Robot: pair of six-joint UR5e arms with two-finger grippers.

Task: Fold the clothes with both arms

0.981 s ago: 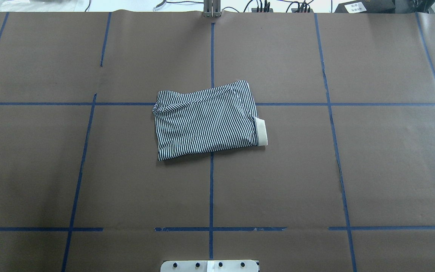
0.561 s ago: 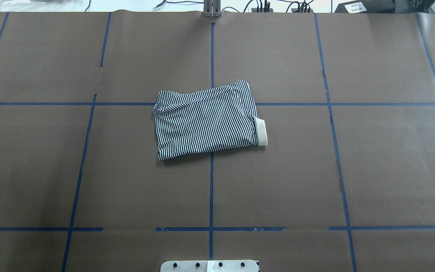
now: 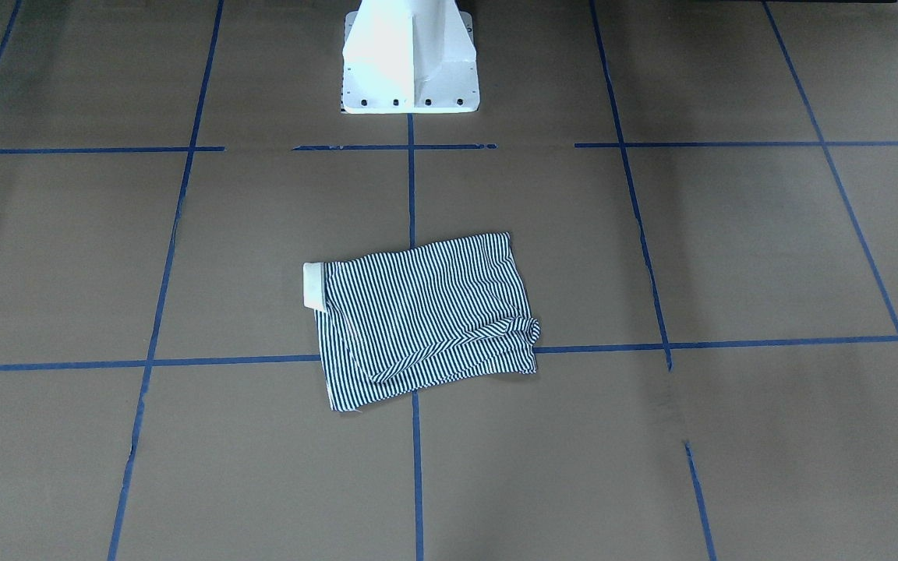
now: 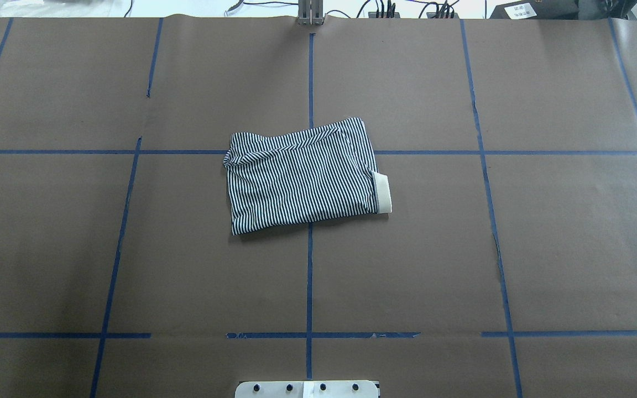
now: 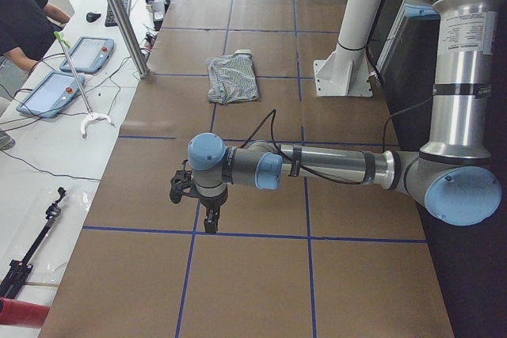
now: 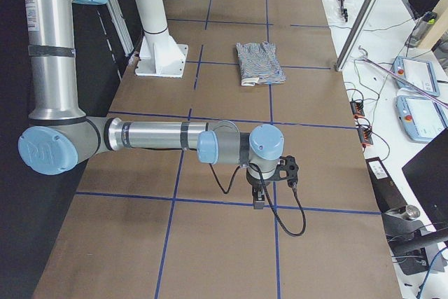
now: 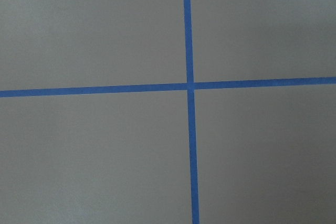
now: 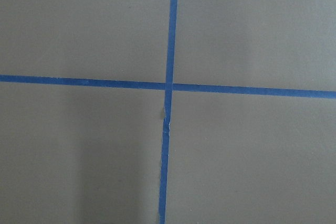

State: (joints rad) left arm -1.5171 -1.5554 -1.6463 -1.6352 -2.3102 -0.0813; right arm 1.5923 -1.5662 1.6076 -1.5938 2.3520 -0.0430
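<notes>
At table [image 4: 517, 249] centre, astride the centre tape line [image 4: 310, 276] in the overhead view, the shirt [image 4: 303, 177] lies as a compact, roughly rectangular packet, flat on the paper and touched by nothing. No sleeve or hem trails loose outside the packet outline. Two irregularities are visible: the cream collar [image 4: 383, 193] protrudes at the 3 o'clock edge, and the 10 o'clock corner [image 4: 234, 157] is bunched, with a diagonal ridge running along the 12 o'clock edge. The base [image 3: 410, 58] stands at 6 o'clock of the shirt in the overhead view, well apart from it. Both arms are well clear of the work. The left arm [image 5: 317, 168] reaches out low over the 9 o'clock end of the table, with the left gripper [image 5: 209, 225] pointing down over bare paper. The right arm [image 6: 161, 136] is mirrored at the 3 o'clock end, with the right gripper [image 6: 258, 204] likewise pointing down. Neither gripper carries cloth. Finger spacing cannot be told: each gripper shows only in a side view, and both wrist views show only paper and tape. Judgement: folding appears complete or very nearly so. At most, tucking the collar and flattening the bunched corner remain; otherwise no step is outstanding.
</notes>
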